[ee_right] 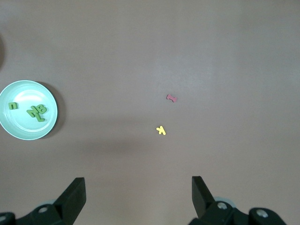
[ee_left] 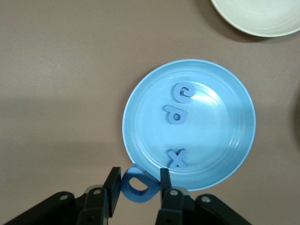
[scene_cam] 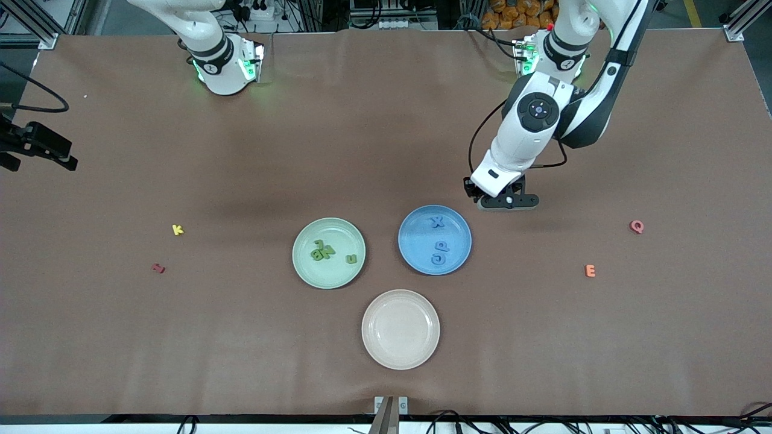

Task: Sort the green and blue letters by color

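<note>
The cream plate (scene_cam: 400, 329) lies nearest the front camera, bare, with the green plate (scene_cam: 329, 253) at its eleven o'clock and the blue plate (scene_cam: 434, 240) at its one o'clock.

The left gripper (ee_left: 138, 187) has its jaws clenched on the blue D (ee_left: 137, 184), one finger on each outer edge, the letter lying flat between them. It hangs over the brown table (scene_cam: 374, 132) just at the blue plate's rim, at about two o'clock of that plate in the front view. Inside the blue plate lie the blue X (scene_cam: 438, 222), blue P (scene_cam: 442, 246) and blue G (scene_cam: 438, 259), the X closest to the gripper, the P and G touching or nearly so.

The right gripper (ee_right: 138, 197) has its jaws released wide, holding nothing; it waits high over the right arm's end of the table. From its wrist view the green plate shows the green B (ee_right: 40, 109) and green N (ee_right: 32, 112) bunched with one green hook (ee_right: 40, 117), and the second green hook (ee_right: 13, 106) apart from them.

Loose on the table: yellow K (scene_cam: 177, 229) and dark red letter (scene_cam: 158, 268) at the green plate's nine o'clock; pink-red Q (scene_cam: 636, 226) and orange E (scene_cam: 590, 270) at the blue plate's three o'clock.
</note>
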`<action>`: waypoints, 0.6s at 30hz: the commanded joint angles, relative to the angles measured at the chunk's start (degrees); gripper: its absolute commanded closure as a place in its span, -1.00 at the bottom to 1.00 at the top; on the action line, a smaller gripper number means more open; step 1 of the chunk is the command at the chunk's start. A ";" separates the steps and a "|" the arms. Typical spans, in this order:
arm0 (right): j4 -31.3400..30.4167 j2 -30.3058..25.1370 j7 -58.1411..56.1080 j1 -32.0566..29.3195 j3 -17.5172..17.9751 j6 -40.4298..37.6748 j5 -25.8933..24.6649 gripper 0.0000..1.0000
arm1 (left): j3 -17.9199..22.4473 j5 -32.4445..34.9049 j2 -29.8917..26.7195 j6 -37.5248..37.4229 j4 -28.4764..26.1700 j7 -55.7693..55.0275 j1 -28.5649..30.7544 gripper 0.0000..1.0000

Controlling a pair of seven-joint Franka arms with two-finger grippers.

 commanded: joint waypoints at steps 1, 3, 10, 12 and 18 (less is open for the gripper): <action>-0.35 -0.74 0.36 -0.59 0.55 -0.20 -0.64 -1.00 | 0.39 -0.73 2.92 -1.41 3.30 -0.73 -0.48 1.00; -0.35 -0.74 0.36 -0.59 0.55 -0.29 -0.55 -1.00 | 0.39 -0.73 3.45 -1.41 3.83 -0.81 -0.65 1.00; -0.35 -0.74 0.62 -0.50 0.55 -0.37 -0.64 -1.00 | 0.65 -0.82 4.68 -1.32 4.79 -1.16 -1.88 1.00; -0.35 -0.74 0.62 -0.50 0.55 -0.37 -0.64 -1.00 | 0.65 -0.82 5.12 -1.32 5.50 -1.87 -2.14 1.00; -0.44 -0.74 0.62 -0.50 0.55 -0.37 -0.64 -1.00 | 0.74 -0.82 6.88 -1.32 8.31 -2.57 -2.76 1.00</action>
